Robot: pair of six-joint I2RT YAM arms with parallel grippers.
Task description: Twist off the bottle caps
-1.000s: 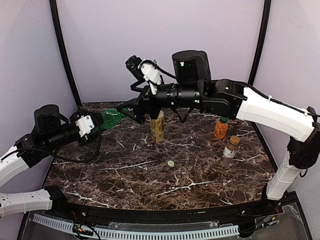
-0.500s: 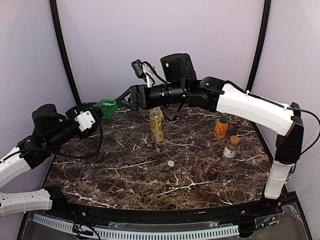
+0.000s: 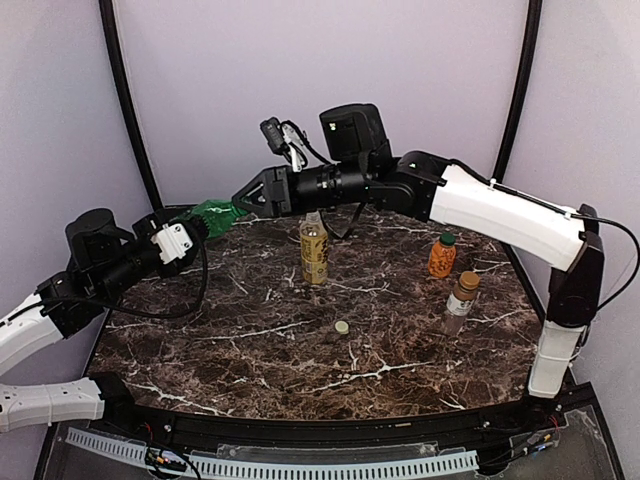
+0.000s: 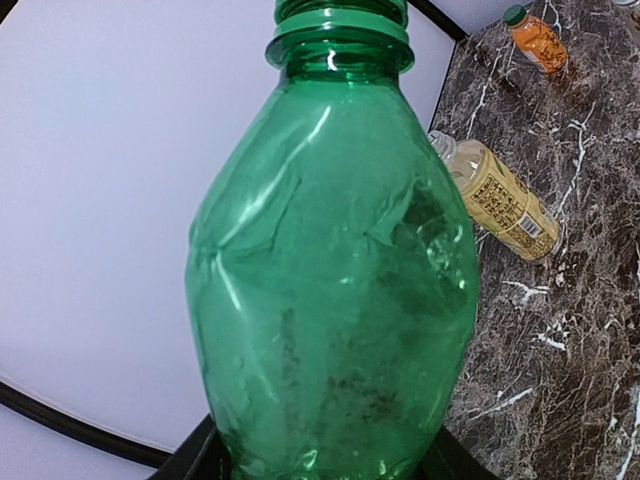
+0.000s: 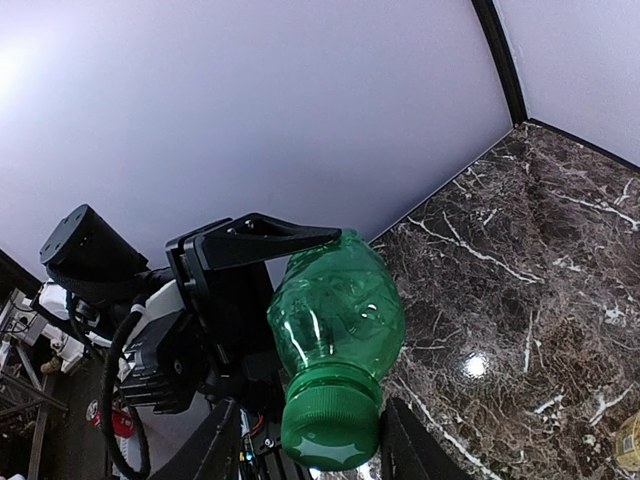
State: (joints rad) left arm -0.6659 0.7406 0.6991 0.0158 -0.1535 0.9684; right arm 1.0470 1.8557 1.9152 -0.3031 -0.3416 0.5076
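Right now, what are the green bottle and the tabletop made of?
The green bottle looks like thin, glossy, translucent plastic: its wall is creased and dented. The tabletop looks like polished dark marble, white-veined with a glare spot; real stone or printed laminate, I can't tell.

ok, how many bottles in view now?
4. Green bottle, held aloft by the left pincer, rear left; yellow-liquid bottle, standing centre rear; orange bottle, right; slim clear bottle, just in front of it. None looks hidden.

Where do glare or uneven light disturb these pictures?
Left wrist: the green bottle fills the frame, with small white highlights on its creased plastic. Right wrist: one bright lamp reflection on the marble table. Top external: even light, sharp, no strong glare.
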